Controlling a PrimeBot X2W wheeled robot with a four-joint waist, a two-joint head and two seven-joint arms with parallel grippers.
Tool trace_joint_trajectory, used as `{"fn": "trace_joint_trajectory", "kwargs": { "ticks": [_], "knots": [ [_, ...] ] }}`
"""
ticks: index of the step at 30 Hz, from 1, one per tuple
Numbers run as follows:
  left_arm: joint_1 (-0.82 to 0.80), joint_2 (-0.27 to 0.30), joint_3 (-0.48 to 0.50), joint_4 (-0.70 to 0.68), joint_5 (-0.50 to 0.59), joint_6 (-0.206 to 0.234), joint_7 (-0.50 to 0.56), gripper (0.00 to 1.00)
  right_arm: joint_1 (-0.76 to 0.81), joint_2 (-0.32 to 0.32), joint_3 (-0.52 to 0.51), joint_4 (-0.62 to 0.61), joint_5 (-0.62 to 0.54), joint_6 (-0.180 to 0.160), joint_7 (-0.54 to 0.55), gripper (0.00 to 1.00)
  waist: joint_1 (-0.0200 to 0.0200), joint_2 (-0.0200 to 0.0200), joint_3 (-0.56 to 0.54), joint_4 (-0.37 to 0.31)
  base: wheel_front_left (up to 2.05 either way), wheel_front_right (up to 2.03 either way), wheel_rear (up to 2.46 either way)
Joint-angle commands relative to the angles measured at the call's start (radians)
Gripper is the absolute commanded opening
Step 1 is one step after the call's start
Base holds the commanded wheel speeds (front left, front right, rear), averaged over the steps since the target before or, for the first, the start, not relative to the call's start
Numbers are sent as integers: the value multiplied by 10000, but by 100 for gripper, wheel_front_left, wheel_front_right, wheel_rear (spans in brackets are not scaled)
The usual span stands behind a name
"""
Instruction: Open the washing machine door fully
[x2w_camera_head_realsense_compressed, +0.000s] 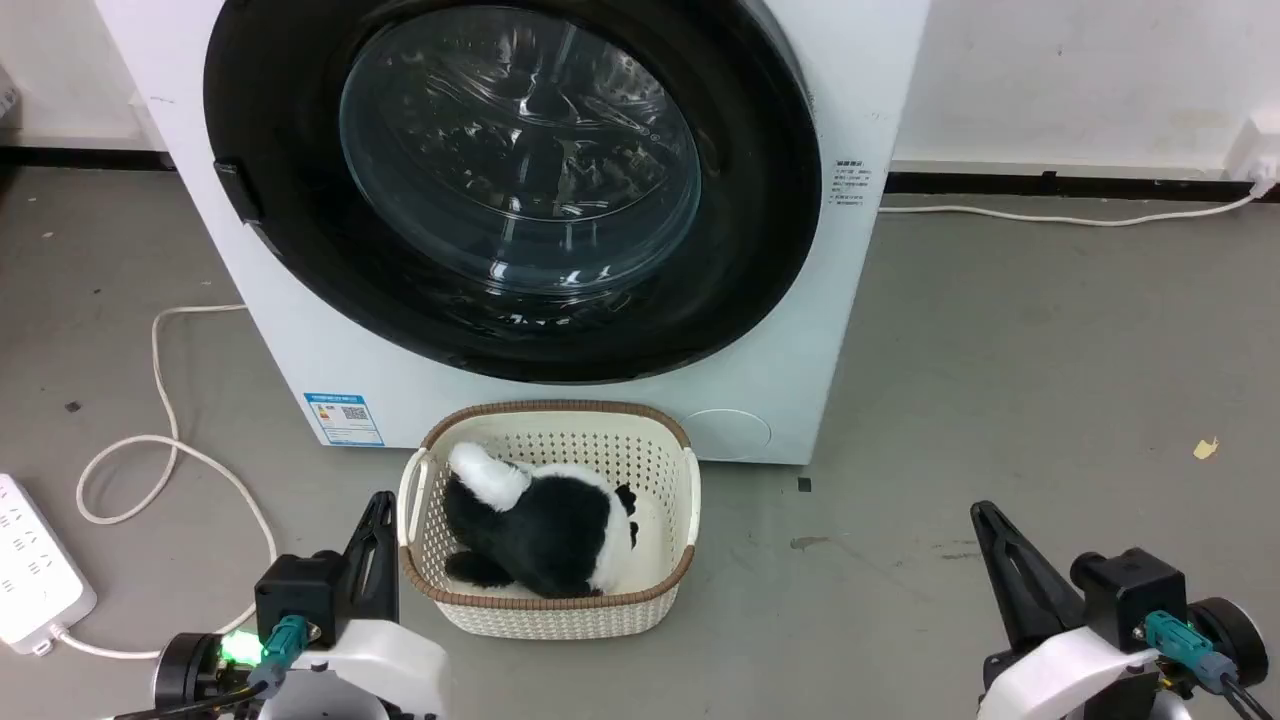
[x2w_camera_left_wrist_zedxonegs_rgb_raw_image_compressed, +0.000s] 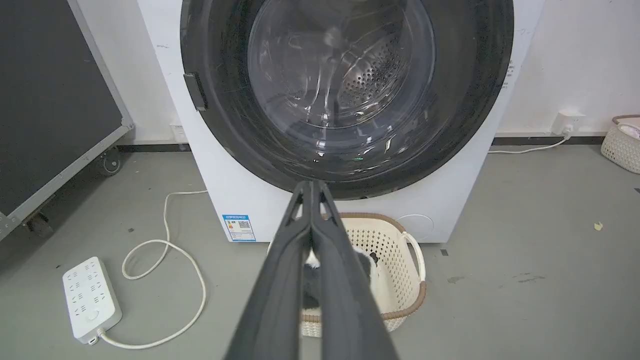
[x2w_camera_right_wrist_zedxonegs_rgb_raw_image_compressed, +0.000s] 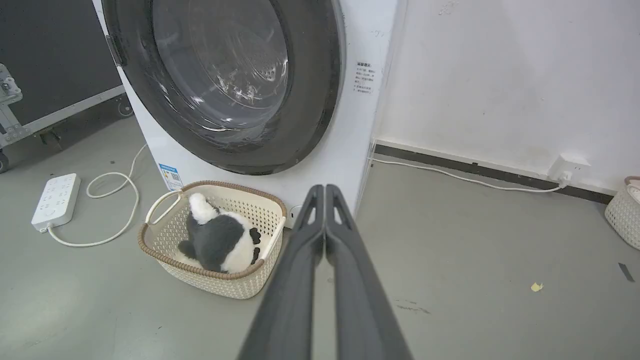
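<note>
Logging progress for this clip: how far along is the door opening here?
Nothing looks done: the washing machine door sits shut against the washing machine. Nothing is in hand: the left gripper and right gripper are shut, clear of the door. Left: catch the door, perhaps at its edge tab, and swing it fully open.

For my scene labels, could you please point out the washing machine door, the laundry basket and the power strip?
washing machine door (x2w_camera_head_realsense_compressed: 515, 165), head view, centre of its glass window
laundry basket (x2w_camera_head_realsense_compressed: 560, 620), head view, front wall
power strip (x2w_camera_left_wrist_zedxonegs_rgb_raw_image_compressed: 91, 299), left wrist view, top face
</note>
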Motion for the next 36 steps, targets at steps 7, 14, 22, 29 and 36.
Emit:
{"fn": "trace_joint_trajectory", "kwargs": {
  "ticks": [7,14,22,29,36],
  "knots": [
    [83,14,3,-37,89,18,3,0,-119,51,-3,22,-76,-15,12,0,0,0,0,0,0,0,0],
    [83,14,3,-37,89,18,3,0,-119,51,-3,22,-76,-15,12,0,0,0,0,0,0,0,0],
    [83,14,3,-37,89,18,3,0,-119,51,-3,22,-76,-15,12,0,0,0,0,0,0,0,0],
    [83,14,3,-37,89,18,3,0,-119,51,-3,22,-76,-15,12,0,0,0,0,0,0,0,0],
    [83,14,3,-37,89,18,3,0,-119,51,-3,22,-76,-15,12,0,0,0,0,0,0,0,0]
  ]
}}
